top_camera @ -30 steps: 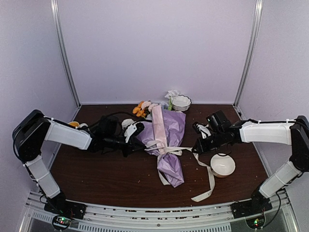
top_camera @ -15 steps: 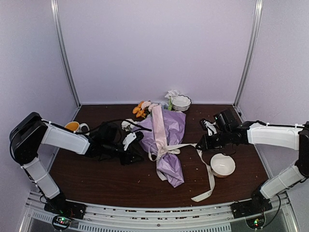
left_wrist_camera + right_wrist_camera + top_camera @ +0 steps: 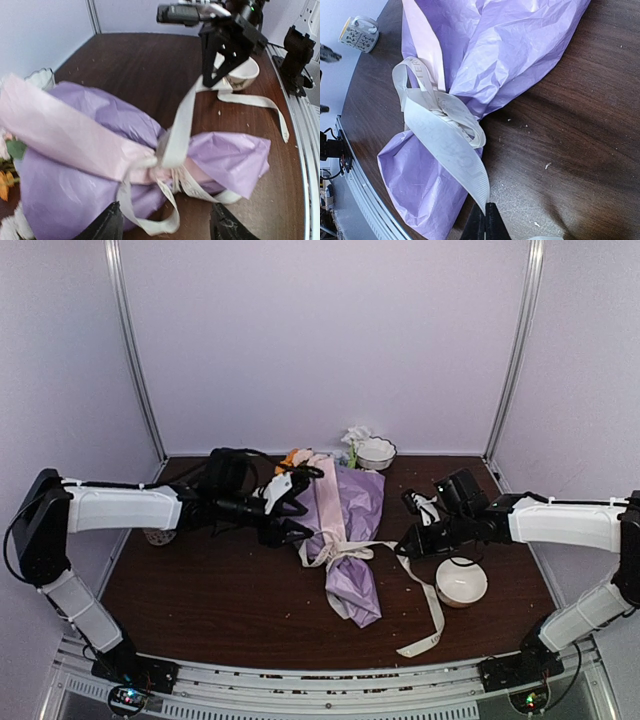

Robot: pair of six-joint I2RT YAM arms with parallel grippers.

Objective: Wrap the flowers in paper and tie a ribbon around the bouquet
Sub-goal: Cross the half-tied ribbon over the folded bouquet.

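Note:
The bouquet [image 3: 345, 525] lies mid-table, purple paper [image 3: 495, 50] with a pink fold stripe [image 3: 65, 135]. Orange and white flowers [image 3: 297, 459] poke out at its far end. The cream ribbon [image 3: 338, 552] is knotted round its waist [image 3: 445, 117]. My right gripper [image 3: 406, 545] is shut on one ribbon end [image 3: 470, 180], which runs taut from the knot to its fingertips [image 3: 485, 222]. My left gripper [image 3: 291, 508] hovers open at the bouquet's left side. A slack ribbon loop [image 3: 155, 225] lies between its fingers [image 3: 107, 225], untouched.
A white bowl [image 3: 461, 582] sits just under my right arm, and a loose ribbon tail [image 3: 420, 643] trails to the near edge. A patterned bowl [image 3: 375, 452] stands at the back. A mug [image 3: 360, 34] stands at the left, partly under my left arm.
My left gripper has opened, let go of the ribbon and moved from the bouquet's left toward the far side. The right gripper has barely moved, still holding its end.

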